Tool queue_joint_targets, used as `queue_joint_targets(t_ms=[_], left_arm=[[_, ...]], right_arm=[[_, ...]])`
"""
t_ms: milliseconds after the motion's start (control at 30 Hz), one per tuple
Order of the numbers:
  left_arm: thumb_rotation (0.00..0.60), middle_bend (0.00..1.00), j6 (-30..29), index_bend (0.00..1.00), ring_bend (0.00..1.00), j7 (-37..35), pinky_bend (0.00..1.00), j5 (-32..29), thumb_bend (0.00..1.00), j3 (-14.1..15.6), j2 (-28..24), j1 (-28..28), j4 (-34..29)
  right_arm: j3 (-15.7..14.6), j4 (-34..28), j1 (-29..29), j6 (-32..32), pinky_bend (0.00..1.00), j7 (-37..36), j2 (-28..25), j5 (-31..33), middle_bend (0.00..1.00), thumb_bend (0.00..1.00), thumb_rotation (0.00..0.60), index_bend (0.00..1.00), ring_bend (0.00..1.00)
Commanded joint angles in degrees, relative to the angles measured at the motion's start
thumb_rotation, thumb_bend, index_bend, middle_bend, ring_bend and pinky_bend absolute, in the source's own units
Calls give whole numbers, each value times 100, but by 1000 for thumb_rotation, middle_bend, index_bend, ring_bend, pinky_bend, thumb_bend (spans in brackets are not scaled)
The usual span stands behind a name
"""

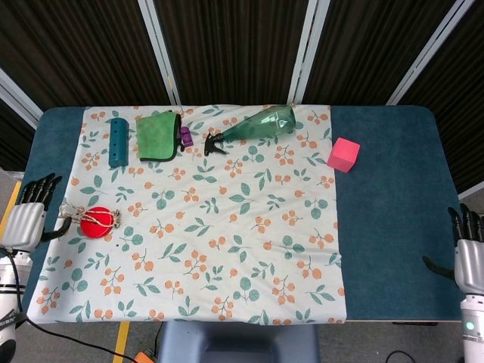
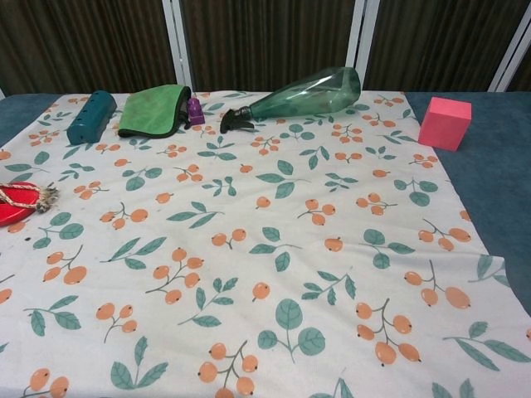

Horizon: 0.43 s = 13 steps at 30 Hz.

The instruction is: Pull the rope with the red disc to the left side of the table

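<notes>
Now the rope (image 1: 85,215) lies bunched across the red disc (image 1: 96,222).

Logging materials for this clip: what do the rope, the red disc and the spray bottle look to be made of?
The rope looks like twisted natural fibre, jute or hemp: tan, with a frayed end lying over the disc. The red disc seems hard plastic, uniformly red and smooth, though painted wood is possible. The spray bottle looks like translucent green plastic, with a black plastic trigger head.

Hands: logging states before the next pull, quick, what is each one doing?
Left hand: open, fingers spread, holding nothing; rope lies over the red disc.
Right hand: open, holding nothing.
</notes>
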<state>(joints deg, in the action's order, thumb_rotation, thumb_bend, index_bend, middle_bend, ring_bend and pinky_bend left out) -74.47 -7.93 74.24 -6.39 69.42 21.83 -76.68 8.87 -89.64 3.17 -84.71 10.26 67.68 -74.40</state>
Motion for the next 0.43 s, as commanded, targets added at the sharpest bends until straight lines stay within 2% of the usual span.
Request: queue_joint_targets(t_ms=[33, 133, 433], left_arm=[[600, 0, -570, 0, 0, 826, 0, 255, 433, 160, 50, -301, 112], [600, 0, -744, 0, 0, 1176, 0, 355, 435, 303, 112, -492, 144], [599, 0, -810, 0, 0, 988, 0, 359, 434, 297, 84, -747, -100]], right_arm=[[-48, -76, -11, -50, 0, 26, -35, -100, 0, 241, 600, 0, 0], [-91, -105, -21, -127, 0, 5, -36, -249, 0, 241, 600, 0, 0], [-116, -42, -31, -163, 0, -71, -11, -326, 0, 241, 600, 0, 0]])
